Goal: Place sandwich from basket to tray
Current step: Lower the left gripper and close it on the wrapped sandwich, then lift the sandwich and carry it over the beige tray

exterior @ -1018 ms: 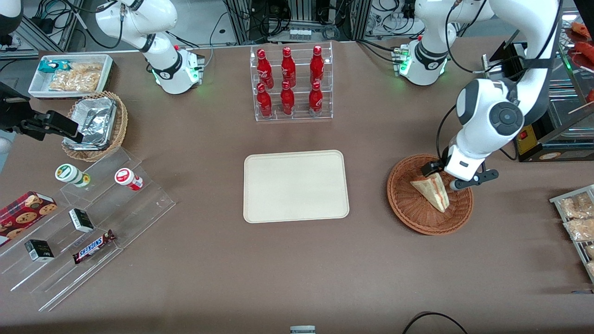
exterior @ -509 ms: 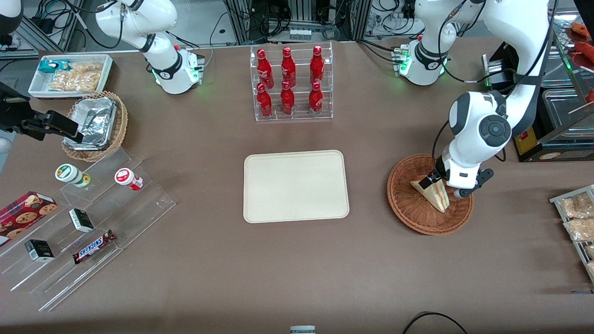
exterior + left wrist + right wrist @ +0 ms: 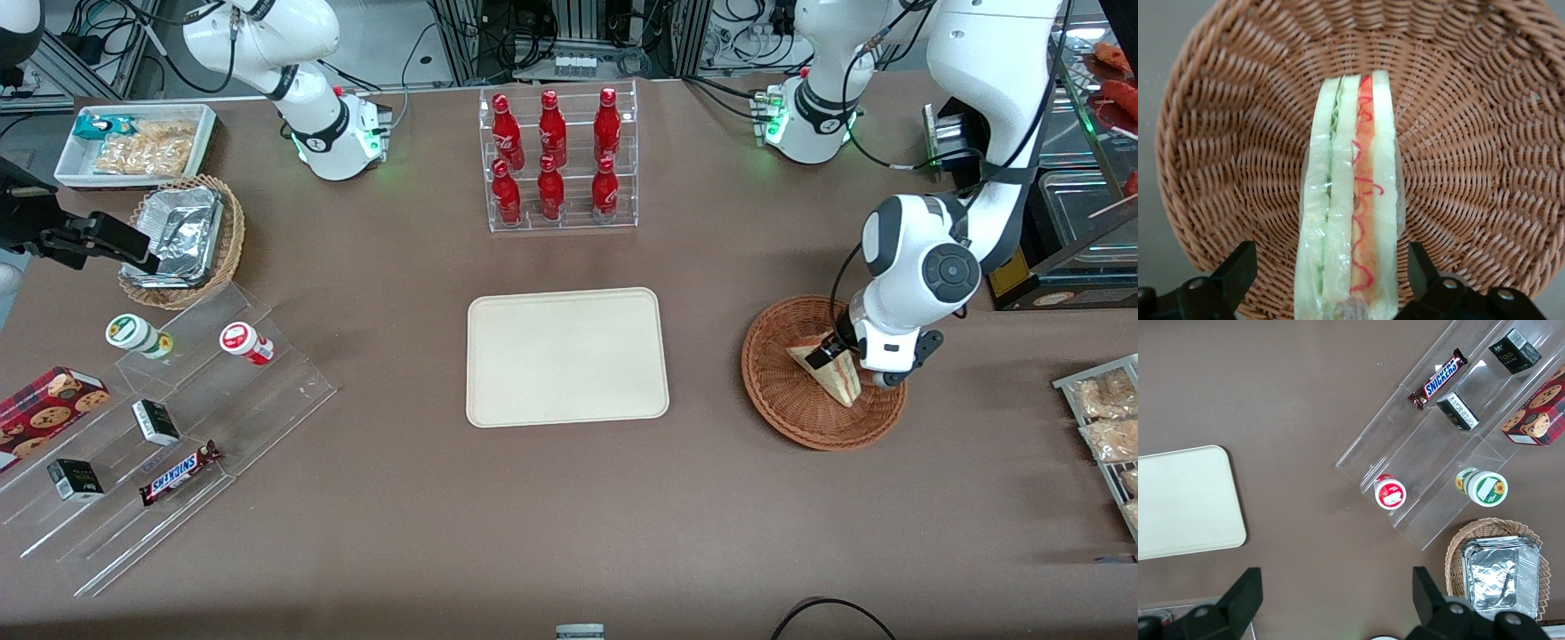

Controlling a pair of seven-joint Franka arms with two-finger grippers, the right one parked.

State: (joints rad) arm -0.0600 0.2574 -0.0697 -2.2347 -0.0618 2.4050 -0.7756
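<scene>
The sandwich is a pale wedge with red and green filling, standing on edge in the reddish-brown wicker basket toward the working arm's end of the table. In the left wrist view the sandwich runs up the middle of the picture. My gripper is down in the basket, open, with one finger on each side of the sandwich and a gap between each finger and the bread. The cream tray lies bare at the table's middle; it also shows in the right wrist view.
A clear rack of red bottles stands farther from the front camera than the tray. A clear stepped shelf with snacks, a tan foil basket and a white snack bin lie toward the parked arm's end. Packets lie beside the basket.
My gripper has come down lower into the basket, its open fingers now astride the sandwich. The sandwich has not moved.
</scene>
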